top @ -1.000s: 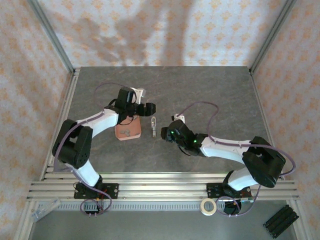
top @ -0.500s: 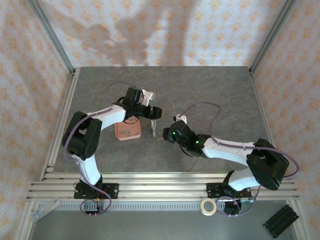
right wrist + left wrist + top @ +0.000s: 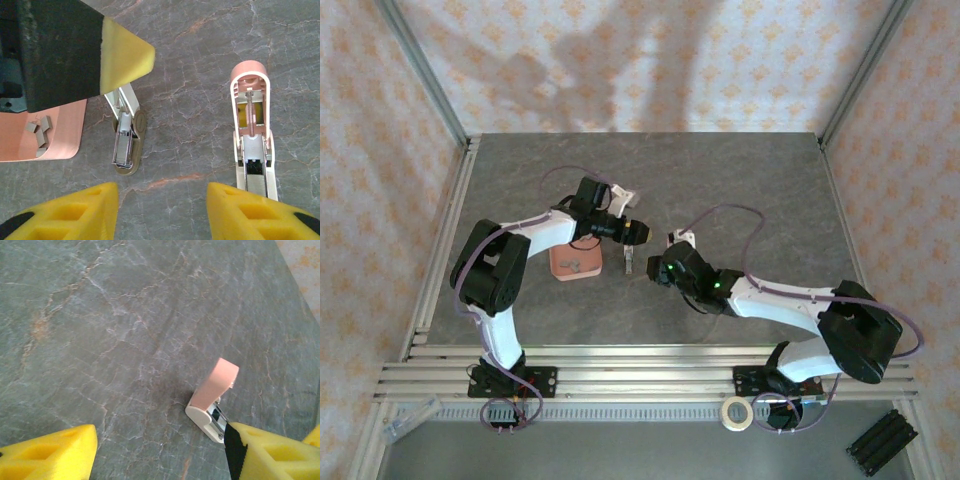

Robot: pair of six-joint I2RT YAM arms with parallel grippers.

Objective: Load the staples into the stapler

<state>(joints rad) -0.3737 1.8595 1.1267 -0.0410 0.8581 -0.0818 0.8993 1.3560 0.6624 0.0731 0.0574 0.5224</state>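
Staples (image 3: 41, 131) lie as small grey clumps in the salmon tray (image 3: 75, 131). They look light, brittle and slippery, best pinched across their flat sides. Near the tray on the tabletop (image 3: 200, 50), the stapler (image 3: 252, 140) lies hinged open, showing a pink shell, white frame and silvery channel. Left gripper (image 3: 160, 450) gapes fairly wide and right gripper (image 3: 162, 210) about half open, both holding nothing.
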